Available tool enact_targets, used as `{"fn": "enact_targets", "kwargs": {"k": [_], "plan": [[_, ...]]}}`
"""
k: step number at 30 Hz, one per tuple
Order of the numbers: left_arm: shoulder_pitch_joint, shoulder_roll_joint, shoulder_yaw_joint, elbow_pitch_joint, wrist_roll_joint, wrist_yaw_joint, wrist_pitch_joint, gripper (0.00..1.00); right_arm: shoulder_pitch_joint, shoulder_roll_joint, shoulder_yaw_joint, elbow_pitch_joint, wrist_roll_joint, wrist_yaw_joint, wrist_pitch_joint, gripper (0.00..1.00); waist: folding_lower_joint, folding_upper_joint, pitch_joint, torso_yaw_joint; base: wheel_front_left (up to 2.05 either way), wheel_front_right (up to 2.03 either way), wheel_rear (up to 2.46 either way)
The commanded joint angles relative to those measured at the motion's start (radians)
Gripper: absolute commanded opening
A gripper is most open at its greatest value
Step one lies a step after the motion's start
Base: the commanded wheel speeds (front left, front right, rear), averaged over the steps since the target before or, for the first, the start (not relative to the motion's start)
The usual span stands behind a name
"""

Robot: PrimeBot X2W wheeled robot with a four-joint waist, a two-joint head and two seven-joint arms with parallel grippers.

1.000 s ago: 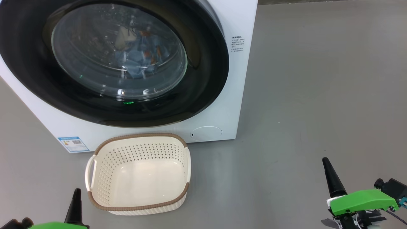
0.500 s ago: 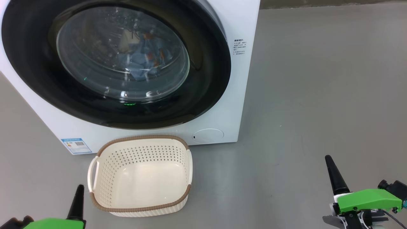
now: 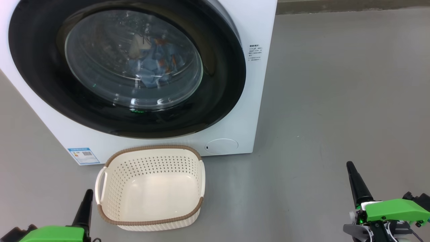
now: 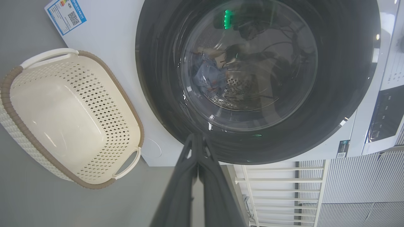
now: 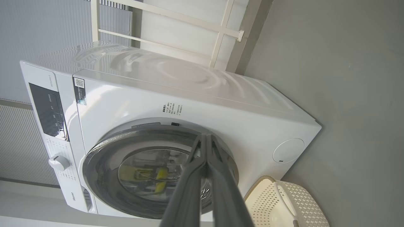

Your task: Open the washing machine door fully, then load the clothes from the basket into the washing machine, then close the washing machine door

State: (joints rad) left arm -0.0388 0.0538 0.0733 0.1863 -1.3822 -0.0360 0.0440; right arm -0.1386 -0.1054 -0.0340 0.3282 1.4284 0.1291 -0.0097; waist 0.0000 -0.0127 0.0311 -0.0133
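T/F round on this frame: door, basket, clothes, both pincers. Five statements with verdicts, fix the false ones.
1. The washing machine door is shut. True.
2. The basket stands on the floor in front of the washing machine. True.
3. The clothes lie in the basket. False: the basket is empty, and the clothes are behind the door glass, inside the machine.
4. The left pincer is closed and holds nothing. True.
5. The right pincer grips a basket handle. False: it is closed and empty, over bare floor well to the right of the basket.
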Motion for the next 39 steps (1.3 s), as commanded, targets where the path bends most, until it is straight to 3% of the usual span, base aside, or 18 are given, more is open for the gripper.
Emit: {"fn": "enact_targets", "kwargs": {"k": [1,21,39], "plan": [[-0.046,0.01,0.032,-0.034,-0.028,0.004,0.007,0.0,-0.005,-0.014,0.019,-0.033,0.033,0.001,0.006,0.0,0.0,0.0,-0.002,0.001,0.0,0.0,0.0],[-0.068,-0.004,0.044,-0.059,-0.225,0.024,0.068,0.0,-0.001,-0.042,0.044,-0.064,0.291,0.002,0.026,0.0,0.0,0.0,-0.022,0.013,0.0,0.0,0.0],[-0.068,-0.004,0.044,-0.059,-0.225,0.024,0.068,0.0,0.0,-0.071,0.083,-0.071,0.325,0.002,-0.004,0.0,0.0,0.0,-0.022,0.013,0.0,0.0,0.0]]}}
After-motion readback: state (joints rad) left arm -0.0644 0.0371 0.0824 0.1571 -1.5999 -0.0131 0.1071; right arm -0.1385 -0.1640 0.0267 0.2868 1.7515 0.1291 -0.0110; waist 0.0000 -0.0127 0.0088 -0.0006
